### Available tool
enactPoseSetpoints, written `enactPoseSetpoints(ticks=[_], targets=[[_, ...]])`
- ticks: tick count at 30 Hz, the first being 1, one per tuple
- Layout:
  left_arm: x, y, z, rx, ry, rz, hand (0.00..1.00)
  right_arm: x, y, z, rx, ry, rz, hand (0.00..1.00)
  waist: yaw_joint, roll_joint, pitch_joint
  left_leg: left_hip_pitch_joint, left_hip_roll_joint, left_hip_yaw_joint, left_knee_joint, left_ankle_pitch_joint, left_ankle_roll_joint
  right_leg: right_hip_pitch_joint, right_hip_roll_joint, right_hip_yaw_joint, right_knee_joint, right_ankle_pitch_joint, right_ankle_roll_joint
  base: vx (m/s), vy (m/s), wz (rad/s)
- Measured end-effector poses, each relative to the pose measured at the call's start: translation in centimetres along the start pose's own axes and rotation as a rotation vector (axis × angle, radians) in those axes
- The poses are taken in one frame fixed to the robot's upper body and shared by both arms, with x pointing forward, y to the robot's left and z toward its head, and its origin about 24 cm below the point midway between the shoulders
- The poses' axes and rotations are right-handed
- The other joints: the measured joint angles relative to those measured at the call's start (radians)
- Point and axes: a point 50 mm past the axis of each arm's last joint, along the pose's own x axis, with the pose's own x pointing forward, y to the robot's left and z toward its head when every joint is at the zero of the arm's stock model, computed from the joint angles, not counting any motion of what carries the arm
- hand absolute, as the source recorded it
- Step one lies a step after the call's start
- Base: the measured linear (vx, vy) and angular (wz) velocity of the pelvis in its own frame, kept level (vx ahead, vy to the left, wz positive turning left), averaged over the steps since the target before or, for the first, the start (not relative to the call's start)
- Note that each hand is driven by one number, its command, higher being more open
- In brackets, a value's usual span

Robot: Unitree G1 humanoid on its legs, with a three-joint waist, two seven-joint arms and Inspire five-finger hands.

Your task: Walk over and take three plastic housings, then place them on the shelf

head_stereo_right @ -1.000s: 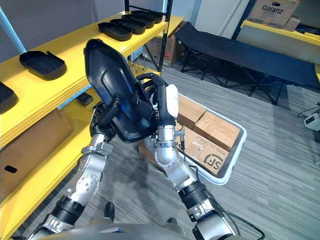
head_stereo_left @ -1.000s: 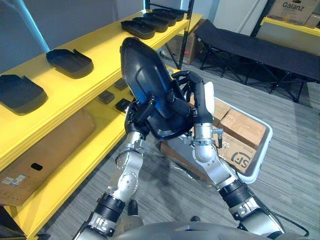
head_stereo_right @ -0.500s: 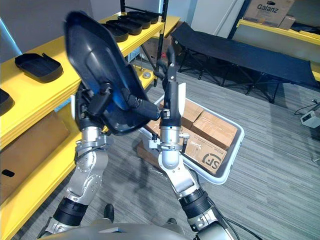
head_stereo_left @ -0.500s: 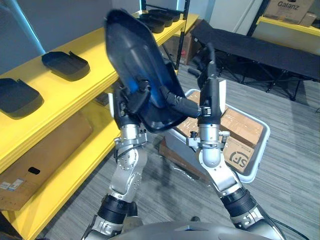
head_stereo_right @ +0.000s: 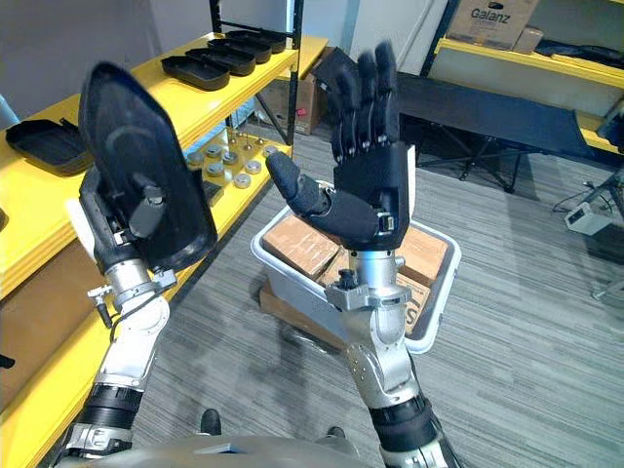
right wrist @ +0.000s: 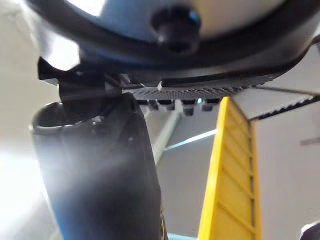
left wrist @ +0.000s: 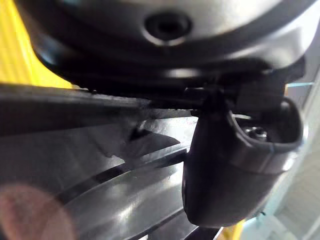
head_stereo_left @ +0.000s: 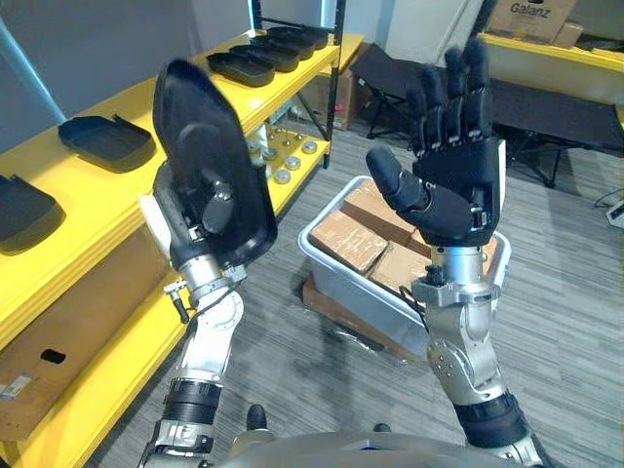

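R hand (head_stereo_left: 458, 195) has let go & lifted, fingers straight, spread, centre-right. L hand (head_stereo_left: 177, 232) alone pinches plastic housing (head_stereo_left: 195, 127) upright, centre-left. Looks light, stiff, slick shell; grip by rim.

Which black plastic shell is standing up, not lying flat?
The shell in the left robot hand, held upright. The other shells lie flat on the yellow shelf.
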Motion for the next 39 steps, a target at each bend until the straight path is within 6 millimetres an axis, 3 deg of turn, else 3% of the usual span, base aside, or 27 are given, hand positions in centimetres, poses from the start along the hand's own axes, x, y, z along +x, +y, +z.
enactPoseSetpoints(ticks=[5, 7, 9, 13, 18, 23, 26, 30, 37, 39], targets=[[-1.5, 1.2, -0.7, -0.185, 0.078, -0.020, 0.00, -5.8, -3.8, -5.5, -0.312, 0.459, -0.181, 1.00, 0.002, 0.000, 0.000, -0.005, 0.002, 0.023, 0.000, -0.006, -0.001, -0.019, 0.000, 0.021, 0.001, 0.000, 0.000, 0.02, -0.009, -0.12], [-2.2, 1.8, -0.9, -0.246, 0.111, -0.006, 0.00, -8.5, -5.2, -6.9, -0.371, 0.598, -0.240, 1.00, 0.003, 0.003, 0.002, -0.007, 0.001, 0.023, 0.000, -0.008, -0.002, -0.021, 0.000, 0.022, 0.001, 0.000, 0.001, 0.02, -0.008, -0.03], [-3.0, 2.7, -1.2, -0.270, 0.143, 0.011, 0.00, -9.6, -6.1, -6.8, -0.396, 0.637, -0.286, 1.00, 0.002, 0.009, 0.001, -0.007, 0.001, 0.020, 0.000, -0.009, -0.003, -0.021, 0.000, 0.020, 0.002, 0.001, 0.004, 0.00, 0.000, 0.00], [-3.8, 4.0, -1.3, -0.280, 0.155, 0.028, 0.00, -9.1, -7.3, -5.9, -0.433, 0.582, -0.350, 1.00, 0.006, 0.017, 0.000, -0.007, -0.001, -0.009, 0.000, -0.010, -0.004, -0.002, 0.000, -0.003, 0.003, -0.008, 0.005, 0.00, -0.012, 0.20], [-3.6, 6.5, 0.5, -0.290, 0.068, 0.087, 0.00, -8.8, -7.9, -5.8, -0.448, 0.553, -0.384, 1.00, 0.035, 0.028, -0.005, -0.041, -0.006, -0.073, 0.000, -0.008, -0.009, 0.010, 0.000, -0.071, 0.004, -0.023, 0.003, -0.03, -0.008, 0.37], [-4.1, 9.5, 2.0, -0.317, 0.008, 0.180, 0.00, -10.1, -8.2, -7.6, -0.388, 0.642, -0.450, 1.00, 0.102, 0.041, -0.003, -0.071, -0.024, -0.173, 0.000, 0.009, -0.006, 0.047, -0.004, -0.172, 0.017, -0.045, 0.008, -0.01, -0.017, 0.59], [-5.0, 11.4, 1.4, -0.297, 0.046, 0.241, 0.00, -10.0, -8.0, -8.7, -0.358, 0.671, -0.455, 1.00, 0.145, 0.042, -0.001, -0.083, -0.026, -0.217, 0.002, 0.016, -0.008, 0.063, 0.001, -0.211, 0.024, -0.057, 0.010, 0.01, -0.038, 0.43], [-5.9, 12.9, 0.7, -0.305, 0.098, 0.267, 0.00, -8.7, -7.9, -9.4, -0.361, 0.661, -0.424, 1.00, 0.177, 0.035, 0.002, -0.090, -0.032, -0.256, 0.000, 0.020, -0.010, 0.076, 0.001, -0.252, 0.037, -0.076, 0.009, -0.02, -0.028, 0.33], [-6.1, 12.8, 0.6, -0.301, 0.103, 0.242, 0.00, -7.1, -6.1, -10.2, -0.351, 0.635, -0.381, 1.00, 0.193, 0.033, 0.013, -0.091, -0.025, -0.258, 0.004, 0.020, -0.005, 0.060, -0.003, -0.247, 0.090, -0.102, 0.003, -0.01, -0.012, 0.02], [-6.1, 11.9, 0.7, -0.325, 0.108, 0.207, 0.00, -7.3, -5.3, -10.6, -0.336, 0.651, -0.338, 1.00, 0.184, 0.041, 0.031, -0.106, -0.023, -0.274, 0.003, 0.037, 0.014, 0.066, -0.001, -0.286, 0.111, -0.123, 0.006, -0.06, -0.049, 0.37]])
